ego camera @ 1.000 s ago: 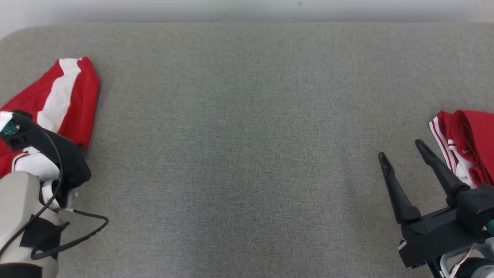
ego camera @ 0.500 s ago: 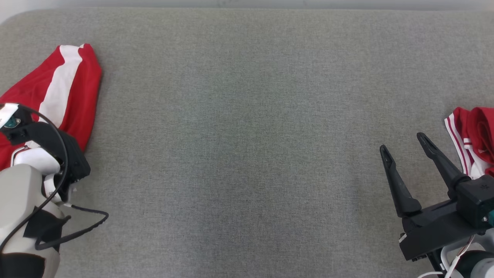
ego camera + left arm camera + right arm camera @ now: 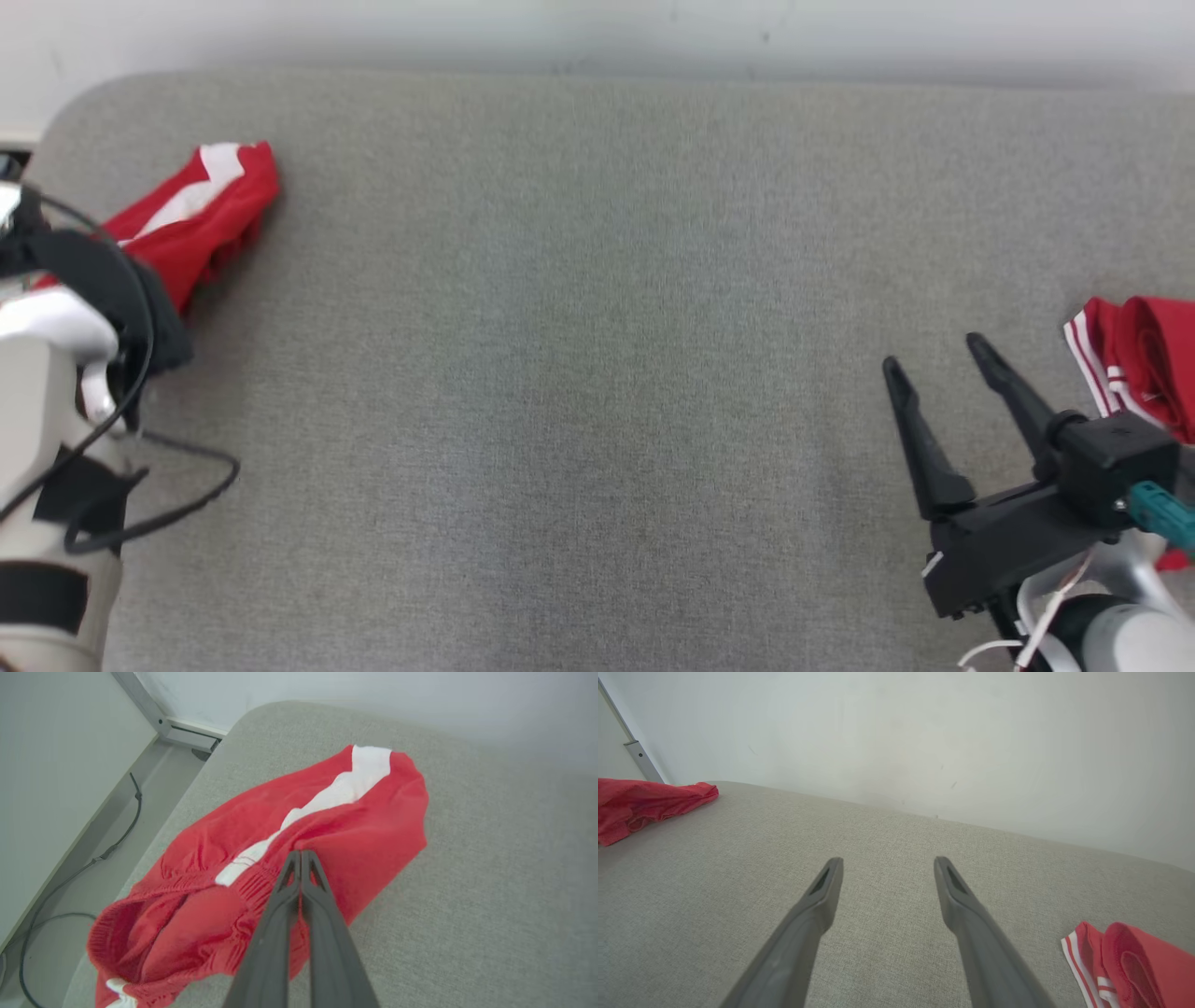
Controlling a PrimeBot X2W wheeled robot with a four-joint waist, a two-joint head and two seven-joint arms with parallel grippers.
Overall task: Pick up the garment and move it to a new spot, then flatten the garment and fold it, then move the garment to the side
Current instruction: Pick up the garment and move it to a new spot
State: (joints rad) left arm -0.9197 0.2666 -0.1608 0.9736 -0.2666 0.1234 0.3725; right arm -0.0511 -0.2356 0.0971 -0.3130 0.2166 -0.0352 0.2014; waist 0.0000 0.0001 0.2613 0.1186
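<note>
Left wrist view shows us our left gripper (image 3: 300,855) pressed together, pinching a fold of the red garment (image 3: 373,821) at the table (image 3: 579,327) far left corner. Our right gripper (image 3: 934,351) hovers spread beside a second garment (image 3: 1144,364).

The surface (image 3: 597,327) is grey woven cloth, matt and faintly rough. The left garment (image 3: 355,826) is soft matt fabric with a ribbed waistband. The right end effector (image 3: 934,351) looks matt plastic.

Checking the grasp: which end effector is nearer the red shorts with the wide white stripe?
Left. The left end effector is shut on the shorts; the right end effector hangs open far across the table.
</note>
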